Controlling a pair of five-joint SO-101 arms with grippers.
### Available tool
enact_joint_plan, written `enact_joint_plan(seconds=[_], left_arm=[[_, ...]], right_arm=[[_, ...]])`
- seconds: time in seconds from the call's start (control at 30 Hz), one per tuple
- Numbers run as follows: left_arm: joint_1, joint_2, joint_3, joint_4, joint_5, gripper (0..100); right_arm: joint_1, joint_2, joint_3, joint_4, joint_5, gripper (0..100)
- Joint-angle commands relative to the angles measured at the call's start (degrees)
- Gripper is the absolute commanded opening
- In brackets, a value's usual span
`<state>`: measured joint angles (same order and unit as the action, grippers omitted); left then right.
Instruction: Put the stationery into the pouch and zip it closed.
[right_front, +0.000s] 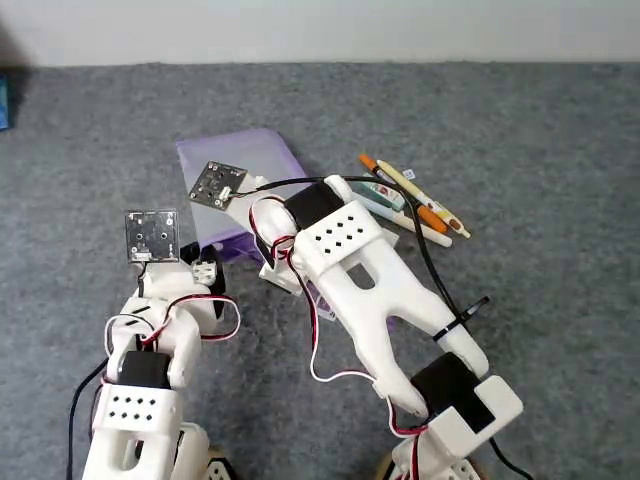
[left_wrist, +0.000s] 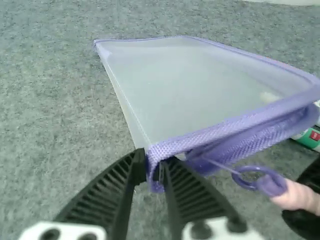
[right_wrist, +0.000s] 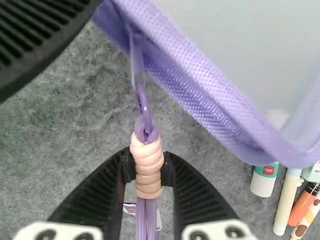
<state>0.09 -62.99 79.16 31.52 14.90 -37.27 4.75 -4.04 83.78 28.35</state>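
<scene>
A translucent purple pouch (right_front: 250, 160) lies on the grey carpet, its zipper edge toward the arms. My left gripper (left_wrist: 152, 161) is shut on the pouch's (left_wrist: 200, 85) near corner at the end of the zipper band. My right gripper (right_wrist: 147, 162) is shut on the beige bead (right_wrist: 147, 167) of the zipper pull, and the purple cord runs taut up to the pouch's (right_wrist: 225, 45) zipper. In the left wrist view the pull ring (left_wrist: 250, 176) and the bead (left_wrist: 295, 195) hang just off that corner. The stationery (right_front: 410, 198), several pens and markers, lies on the carpet beside the pouch.
The right arm (right_front: 370, 270) reaches diagonally across the middle and covers the pouch's near edge. The left arm (right_front: 160, 330) stands at the lower left. Pens (right_wrist: 295, 200) lie close to the right gripper. A pale wall (right_front: 320, 30) borders the carpet at the back.
</scene>
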Motion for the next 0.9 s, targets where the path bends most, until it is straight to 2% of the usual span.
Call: enact_joint_plan(seconds=[0.0, 0.2, 0.57, 0.7, 0.87], left_arm=[[-1.32, -0.35, -5.23, 3.25, 0.79, 1], [-1.58, 0.18, -19.12, 19.08, 0.09, 1], [-1.93, 0.18, -36.09, 43.69, -8.35, 1], [-2.02, 0.18, -40.13, 47.91, -8.97, 1], [-3.60, 0.18, -41.27, 49.23, -8.97, 1]], right_arm=[[0.31, -5.67, -3.16, 2.68, -0.35, 0.9], [2.95, -13.93, -3.43, 4.00, -0.35, 0.9], [3.47, -24.13, -3.43, 9.10, -0.26, 0.9], [5.41, -26.95, -3.43, 10.15, -0.18, 0.9], [8.92, -29.85, -3.43, 10.24, 0.09, 0.9]])
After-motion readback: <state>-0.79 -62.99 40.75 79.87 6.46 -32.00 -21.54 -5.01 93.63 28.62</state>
